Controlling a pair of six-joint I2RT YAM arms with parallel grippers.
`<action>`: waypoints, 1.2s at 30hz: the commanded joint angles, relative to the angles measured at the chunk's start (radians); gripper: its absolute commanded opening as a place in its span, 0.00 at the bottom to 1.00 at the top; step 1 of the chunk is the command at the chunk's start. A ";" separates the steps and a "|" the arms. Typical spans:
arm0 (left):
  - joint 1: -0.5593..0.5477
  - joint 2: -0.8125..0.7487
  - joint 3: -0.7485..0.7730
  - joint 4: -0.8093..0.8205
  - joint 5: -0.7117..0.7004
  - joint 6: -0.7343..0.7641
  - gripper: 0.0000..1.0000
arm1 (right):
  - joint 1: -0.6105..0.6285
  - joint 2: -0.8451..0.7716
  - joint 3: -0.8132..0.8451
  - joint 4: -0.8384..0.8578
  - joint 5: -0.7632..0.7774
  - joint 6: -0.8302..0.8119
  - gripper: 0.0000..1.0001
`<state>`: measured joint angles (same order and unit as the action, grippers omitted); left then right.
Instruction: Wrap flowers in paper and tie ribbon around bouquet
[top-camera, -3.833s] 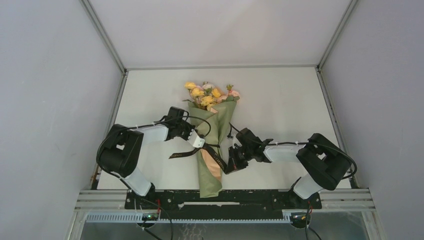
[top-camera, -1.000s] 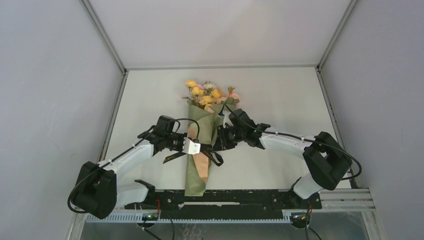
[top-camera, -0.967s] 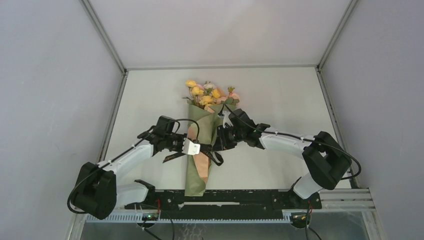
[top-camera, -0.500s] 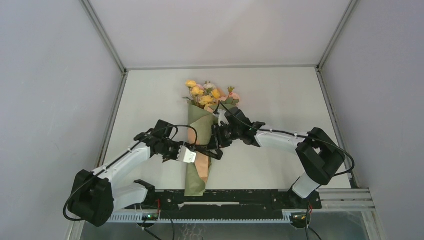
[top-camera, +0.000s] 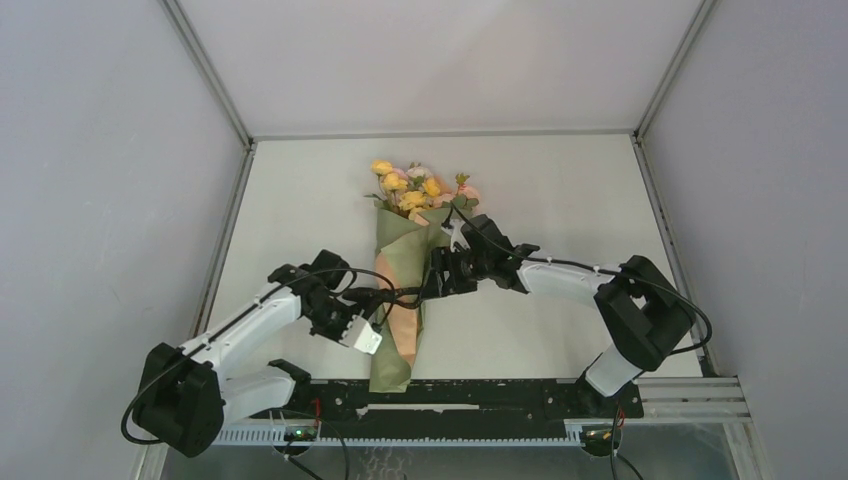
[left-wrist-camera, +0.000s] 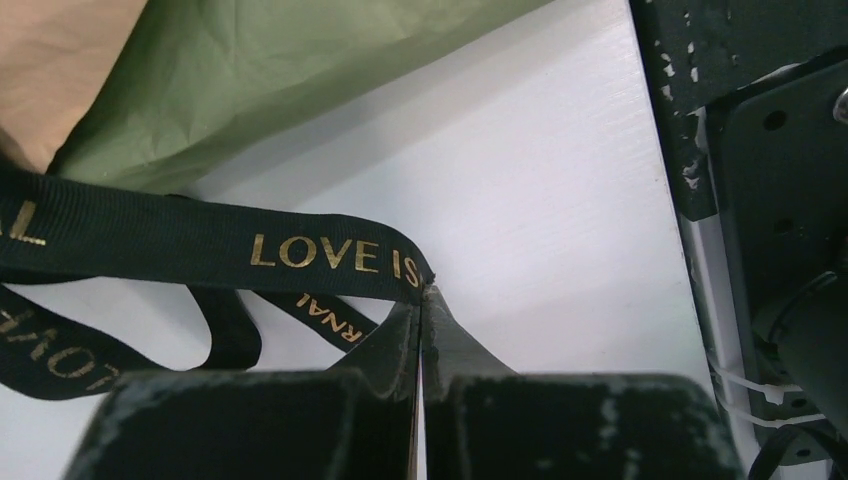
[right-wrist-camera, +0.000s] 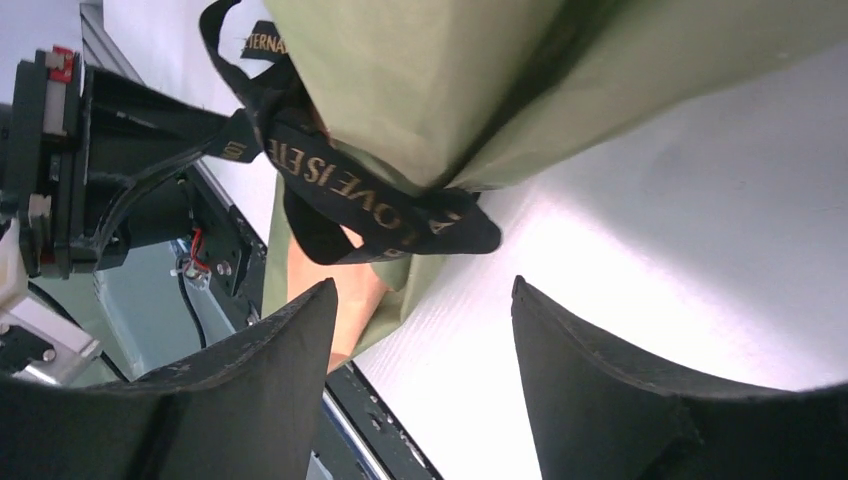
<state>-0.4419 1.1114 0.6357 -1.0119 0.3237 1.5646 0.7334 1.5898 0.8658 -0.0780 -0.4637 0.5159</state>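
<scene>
The bouquet lies along the table: flowers (top-camera: 413, 190) at the far end, olive-green paper (top-camera: 398, 262) rolled into a cone with peach lining (top-camera: 405, 325) showing near the stem end. The black ribbon (top-camera: 398, 297), with gold lettering, crosses the cone's waist. My left gripper (top-camera: 380, 328) is at the cone's left near side, shut on the ribbon (left-wrist-camera: 300, 252) right at its end (left-wrist-camera: 425, 290), beside the paper (left-wrist-camera: 280, 80). My right gripper (top-camera: 437, 275) is at the cone's right side; it (right-wrist-camera: 422, 290) stands open and empty, just short of the ribbon (right-wrist-camera: 365, 195) looped around the paper (right-wrist-camera: 430, 90).
The black base rail (top-camera: 480, 392) runs along the near table edge, close below the cone's tip. It also appears as the rail (left-wrist-camera: 760, 90) to the right of my left fingers. Grey walls enclose the table on three sides.
The right gripper has opened and let go of the ribbon, staying by the cone. The left gripper has shut on the ribbon end and pulled it toward the near left.
</scene>
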 joint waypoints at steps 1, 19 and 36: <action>-0.037 -0.018 -0.009 -0.019 0.012 0.013 0.00 | -0.014 0.016 -0.001 0.067 -0.016 0.005 0.74; -0.097 -0.013 -0.022 0.001 0.004 0.016 0.00 | -0.038 0.116 -0.001 0.274 -0.102 0.073 0.59; 0.106 0.075 0.216 0.167 0.046 -0.209 0.86 | -0.008 0.088 -0.001 0.207 -0.086 0.033 0.00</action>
<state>-0.3519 1.1416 0.8352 -1.0191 0.3244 1.4979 0.7155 1.7142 0.8623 0.1158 -0.5552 0.5713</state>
